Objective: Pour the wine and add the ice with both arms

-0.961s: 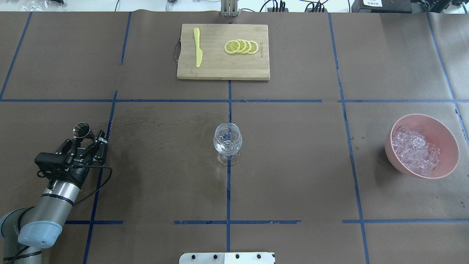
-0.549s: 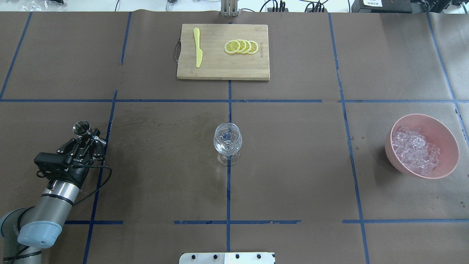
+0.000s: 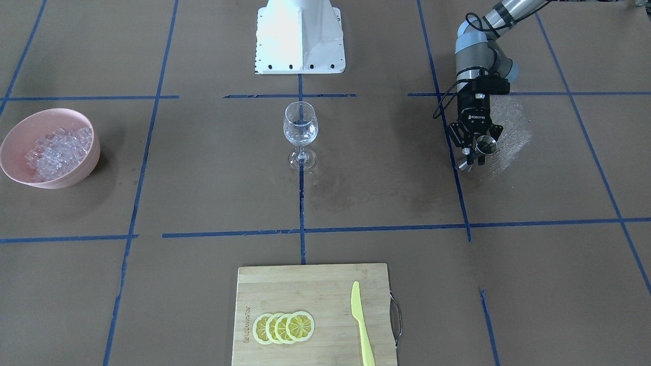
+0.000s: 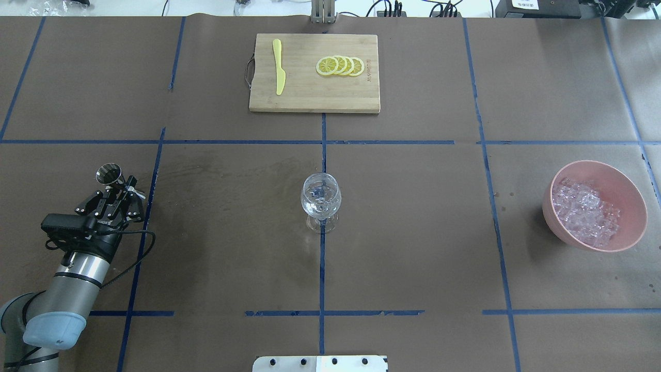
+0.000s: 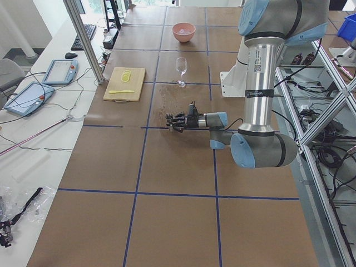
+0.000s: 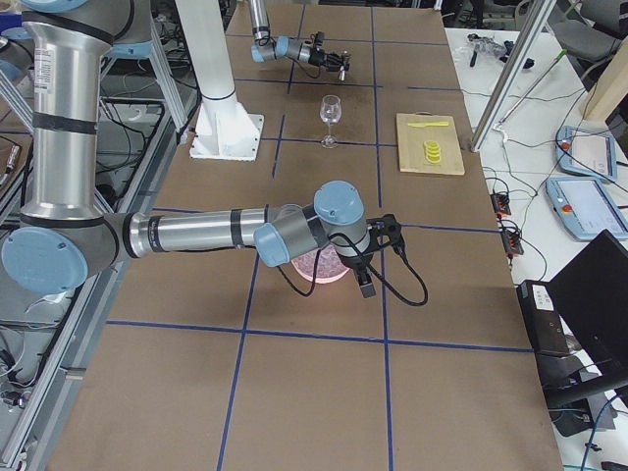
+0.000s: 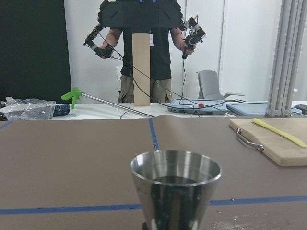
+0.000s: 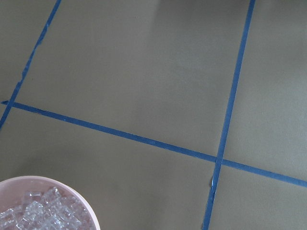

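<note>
My left gripper (image 4: 116,192) is shut on a steel jigger (image 4: 108,174) and holds it upright at the table's left side, far from the glass. The jigger shows at the bottom middle of the left wrist view (image 7: 175,187) and in the front view (image 3: 484,146) too. The clear stemmed wine glass (image 4: 320,200) stands at the table's centre. The ice (image 4: 583,212) lies heaped in a pink bowl (image 4: 627,188) at the far right. My right arm (image 6: 294,228) reaches in front of that bowl in the exterior right view. I cannot tell whether its gripper (image 6: 366,285) is open or shut.
A bamboo cutting board (image 4: 310,95) at the far middle carries lemon slices (image 4: 341,66) and a yellow knife (image 4: 279,67). The white pedestal (image 3: 300,35) stands at the robot's side. The right wrist view shows the bowl's rim (image 8: 88,211) at its lower left corner.
My left gripper has closed on the jigger and risen a little. Glass and bowl have not moved.
</note>
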